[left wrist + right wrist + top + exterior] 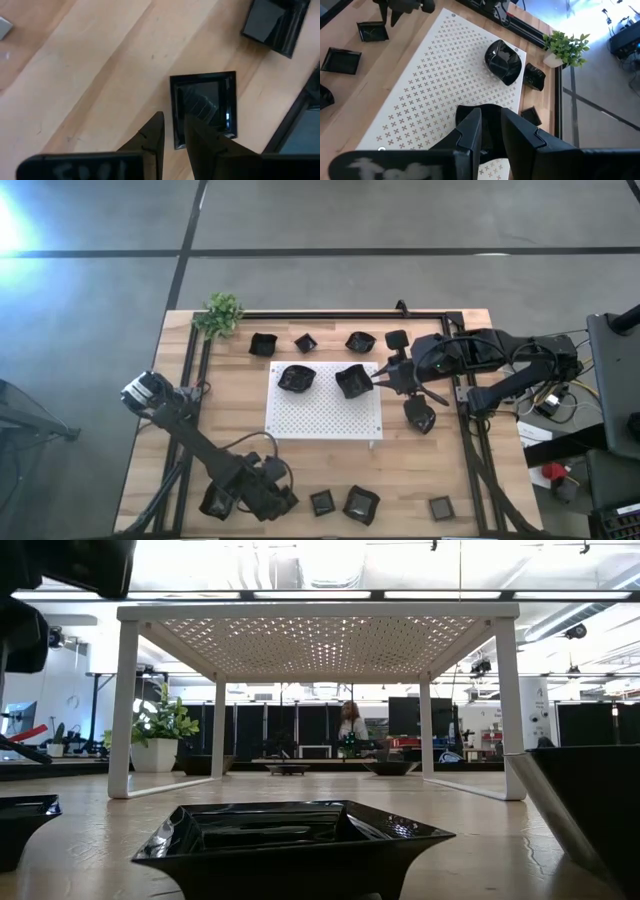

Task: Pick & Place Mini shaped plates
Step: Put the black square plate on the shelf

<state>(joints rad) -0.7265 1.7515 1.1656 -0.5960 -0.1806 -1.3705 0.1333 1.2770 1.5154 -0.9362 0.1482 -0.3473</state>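
Left gripper (290, 502) low at near edge, jaws narrowly parted, right gripper (375, 383) extended mid-table, jaws narrowly parted

In the low view we see one black plate (590, 810) cut off at the right edge and another (22, 825) at the left. The person (352, 727) beyond the counter is too small to make out.

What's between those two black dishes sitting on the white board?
Nothing: the high view shows only bare white board between the rounded dish and the dish at the right hand.
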